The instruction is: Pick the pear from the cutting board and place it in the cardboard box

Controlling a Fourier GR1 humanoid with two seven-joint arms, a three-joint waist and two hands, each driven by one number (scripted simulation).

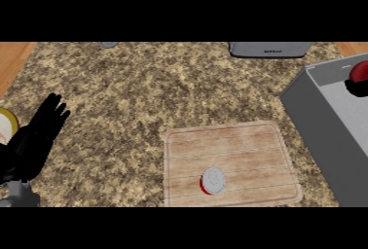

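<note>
1. Presently, the cutting board (pixel 230 146) lies at the lower centre-right of the speckled counter (pixel 144 87). No pear can be made out on it. The only item on it is a small grey disc with a red rim (pixel 212 181), near the front edge.
2. The box (pixel 323 126) stands just right of the board and shows grey, not cardboard brown. At its far right, cut off by the view's edge, is a rounded red thing (pixel 360 72), the likeliest candidate for the pear. Its identity cannot be confirmed.
3. Directly below the red thing is a dark shape (pixel 355 88). It may be the right hand, but what it is and how it is held cannot be told.
4. The left hand (pixel 32 143) rests at the left edge, spread, fingers upright, holding nothing and well away from the board. A yellow-rimmed plate (pixel 6 127) shows beside it.
5. A grey appliance (pixel 269 48) stands at the back edge.
6. Judgement: the pick appears done and the placing step is in hand, provided the red thing is the pear.
7. Next move calls for: confirming the pear sits within the box walls, letting go there, and lifting out without catching the near wall.
</note>
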